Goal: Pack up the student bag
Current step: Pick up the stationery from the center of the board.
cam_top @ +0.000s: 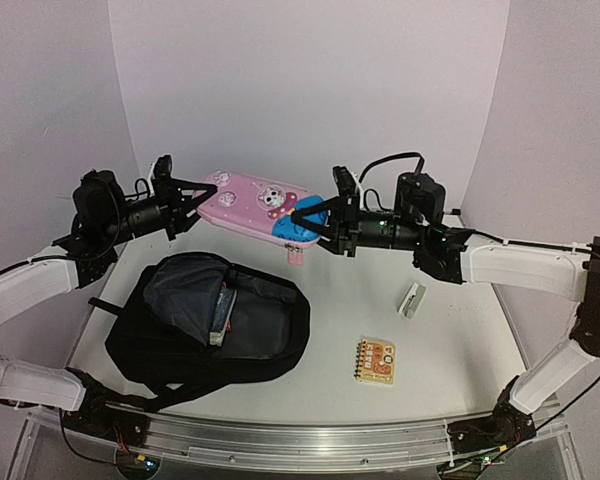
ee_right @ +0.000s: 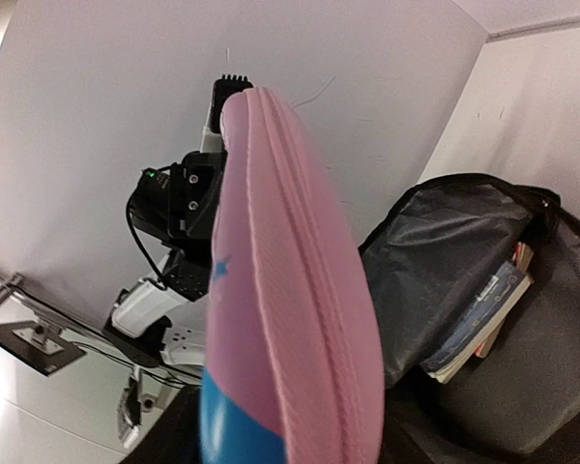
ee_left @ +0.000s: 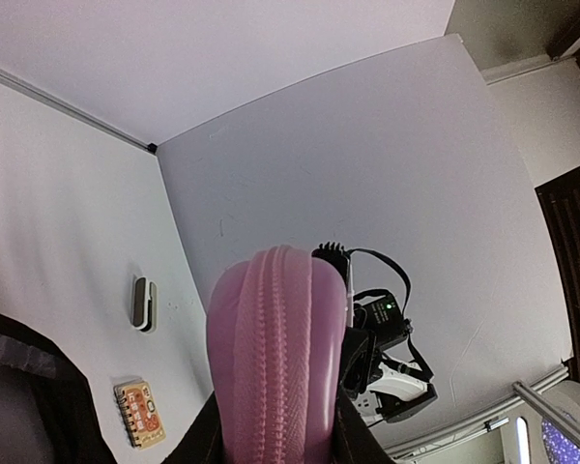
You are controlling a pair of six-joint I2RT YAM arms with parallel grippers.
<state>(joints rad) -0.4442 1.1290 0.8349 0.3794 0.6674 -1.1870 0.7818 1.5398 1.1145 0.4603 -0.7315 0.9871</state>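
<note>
Robot lab test cell: plain white panel walls [cam_top: 310, 90] box in a white counter [cam_top: 450, 340] on three sides. Left arm [cam_top: 30, 285] and right arm [cam_top: 525, 265] are bolted to an aluminium rail [cam_top: 300, 440] at the near edge. Exposed cables [cam_top: 390, 160], green status LED [ee_left: 388, 307] lit.

Pink case [ee_right: 290, 290] swallows both wrist views, so the right claw [cam_top: 305, 217] tips are hidden and I can't tell if it's pinching. Books [ee_right: 483, 317] in the bag [cam_top: 270, 330] sit half under the lining. The small grey thing [cam_top: 412, 299] right of the bag is too tiny to identify.
</note>
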